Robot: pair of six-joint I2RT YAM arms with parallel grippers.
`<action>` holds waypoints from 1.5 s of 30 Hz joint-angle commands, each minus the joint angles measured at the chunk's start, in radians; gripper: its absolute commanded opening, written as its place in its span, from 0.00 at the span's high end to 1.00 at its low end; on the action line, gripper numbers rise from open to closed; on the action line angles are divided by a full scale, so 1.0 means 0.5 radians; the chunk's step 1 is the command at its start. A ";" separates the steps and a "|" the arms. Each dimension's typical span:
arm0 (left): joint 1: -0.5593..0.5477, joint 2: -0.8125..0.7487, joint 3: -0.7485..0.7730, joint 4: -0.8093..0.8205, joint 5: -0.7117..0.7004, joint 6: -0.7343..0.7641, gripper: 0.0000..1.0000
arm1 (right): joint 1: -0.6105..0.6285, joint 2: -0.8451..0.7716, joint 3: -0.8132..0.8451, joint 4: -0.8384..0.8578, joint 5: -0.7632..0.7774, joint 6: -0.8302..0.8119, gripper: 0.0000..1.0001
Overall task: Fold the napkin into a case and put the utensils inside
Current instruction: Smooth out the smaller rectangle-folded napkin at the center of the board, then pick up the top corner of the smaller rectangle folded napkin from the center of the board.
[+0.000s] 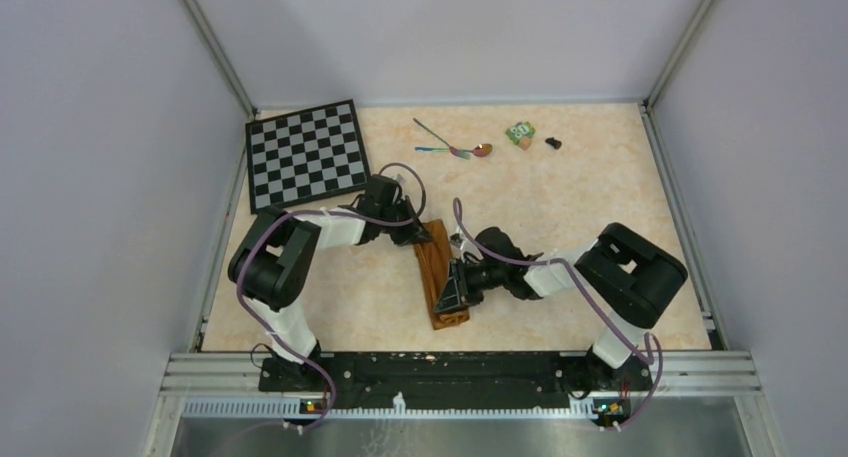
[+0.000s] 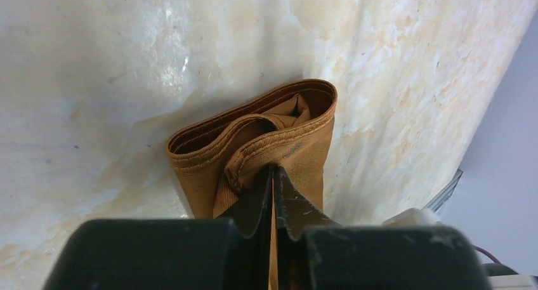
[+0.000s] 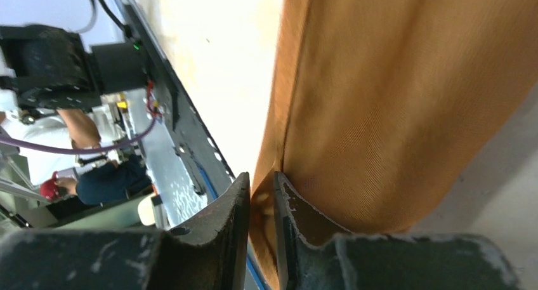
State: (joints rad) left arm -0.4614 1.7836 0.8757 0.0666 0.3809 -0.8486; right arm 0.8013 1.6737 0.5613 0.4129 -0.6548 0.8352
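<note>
Top external shows one folded napkin [image 1: 437,265], two utensils [image 1: 455,147].

You have one napkin [image 1: 436,262] on the one table [image 1: 600,187], a single orange-brown cloth folded into one narrow strip. You have two utensils [image 1: 458,153]: one spoon [image 1: 482,150] with a coppery bowl, and one other thin metal piece [image 1: 430,131] whose head is too small to make out. Count one chessboard [image 1: 306,154], one green block [image 1: 519,131] and one small black object [image 1: 553,142]. One tan bit touches the green block; you cannot tell whether it is a separate piece. You have two arms, the left arm [image 1: 285,257] and the right arm [image 1: 625,267], and two grippers, the left gripper [image 2: 273,176] and the right gripper [image 3: 261,188], with two fingers each.
</note>
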 commanded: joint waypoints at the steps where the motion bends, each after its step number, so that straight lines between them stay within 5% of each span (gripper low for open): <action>1: 0.026 0.065 0.058 -0.012 -0.098 0.117 0.94 | 0.093 0.066 -0.062 0.178 0.093 0.057 0.81; 12: 0.027 -0.029 0.185 -0.181 -0.023 0.270 0.93 | 0.094 -0.383 0.114 -0.546 0.287 -0.334 0.69; 18: 0.028 -0.255 0.224 -0.233 0.080 0.268 0.77 | 0.094 -0.235 -0.069 -0.418 0.345 -0.329 0.72; 26: 0.050 -0.688 0.267 -0.486 -0.030 0.405 0.45 | 0.095 -0.472 -0.022 -0.947 0.796 -0.663 0.73; 32: 0.091 -1.136 0.017 -0.705 -0.326 0.424 0.35 | 0.094 -0.716 0.288 -1.242 0.836 -0.957 0.62; 37: 0.125 -1.553 -0.220 -0.853 -0.684 0.376 0.24 | 0.094 -0.692 0.395 -0.778 0.940 -1.016 0.41; 45: 0.137 -1.841 -0.365 -0.998 -0.712 0.329 0.20 | 0.094 -0.048 0.859 -0.520 1.141 -1.178 0.36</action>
State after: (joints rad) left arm -0.3965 0.9016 0.7208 -0.4084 0.0368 -0.6704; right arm 0.8436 1.5528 0.8845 0.0753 -0.1497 0.3305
